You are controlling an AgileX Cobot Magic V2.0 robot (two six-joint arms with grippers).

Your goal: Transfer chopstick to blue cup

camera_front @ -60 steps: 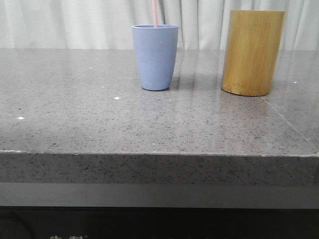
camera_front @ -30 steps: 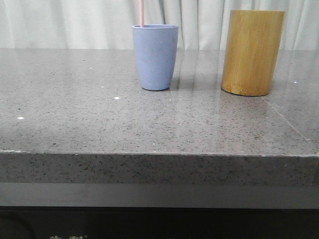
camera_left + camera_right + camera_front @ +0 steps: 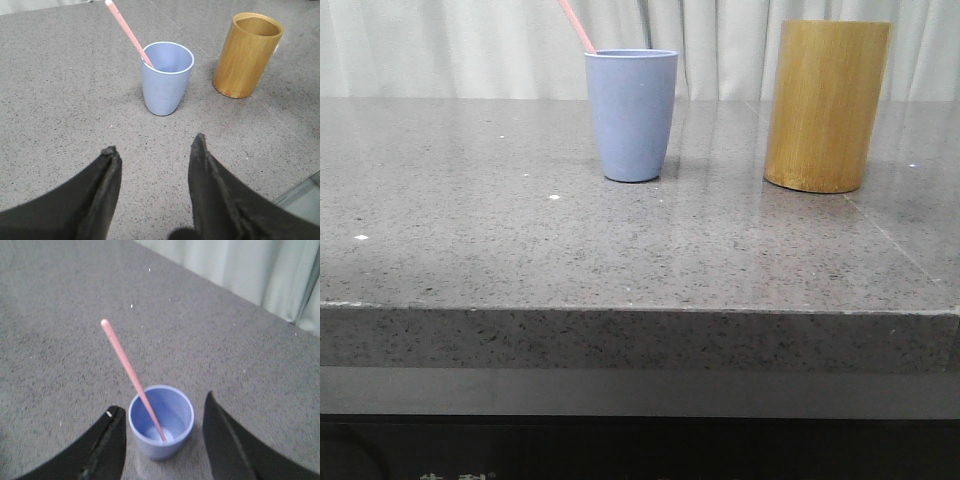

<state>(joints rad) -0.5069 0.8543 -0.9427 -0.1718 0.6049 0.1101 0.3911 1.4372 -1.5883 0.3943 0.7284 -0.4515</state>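
The blue cup [image 3: 631, 115] stands upright on the grey stone table [image 3: 520, 230]. One salmon-pink chopstick [image 3: 576, 25] stands in it and leans left against the rim. It also shows in the left wrist view [image 3: 128, 33] and the right wrist view [image 3: 131, 376], its tip on the cup's floor. My left gripper [image 3: 155, 150] is open and empty, above the table, short of the blue cup [image 3: 166, 77]. My right gripper [image 3: 162, 410] is open and empty, high above the blue cup [image 3: 161, 421]. Neither gripper shows in the front view.
A taller tan bamboo cylinder [image 3: 827, 105] stands to the right of the blue cup; in the left wrist view the cylinder [image 3: 247, 54] looks empty. Pale curtains [image 3: 470, 45] hang behind the table. The table's front edge [image 3: 620, 310] is near the camera.
The chopstick stood upright in the blue cup a second ago; it has tipped over to the left and now leans on the rim.
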